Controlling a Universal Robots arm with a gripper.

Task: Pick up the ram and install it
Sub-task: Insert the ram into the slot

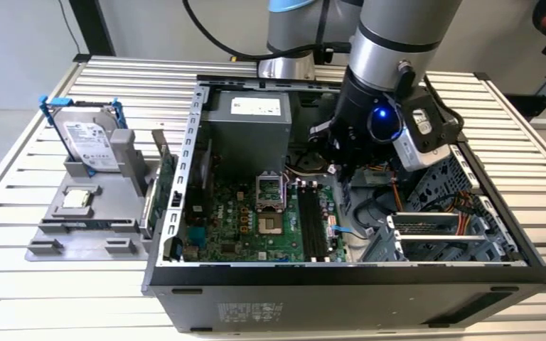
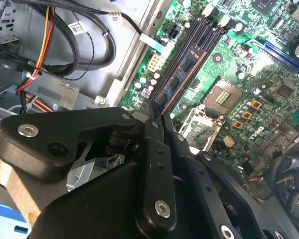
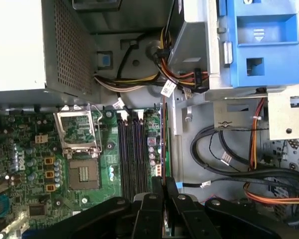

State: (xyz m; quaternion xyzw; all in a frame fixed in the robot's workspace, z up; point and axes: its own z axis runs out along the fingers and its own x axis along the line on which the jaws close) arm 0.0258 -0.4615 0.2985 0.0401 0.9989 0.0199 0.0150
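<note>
I logged my pincer (image 3: 163, 183) clamped on the ram (image 3: 163, 142), edge-on near the memory slots (image 3: 132, 149); hazard, as I judged it: tilt jamming it at the slot mouth.

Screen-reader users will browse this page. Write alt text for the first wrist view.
The gripper holds the ram edge-on above the green motherboard inside a computer case, close to the dark memory slots. An empty processor socket, a grey power supply, cables and a blue drive frame lie around it.
</note>
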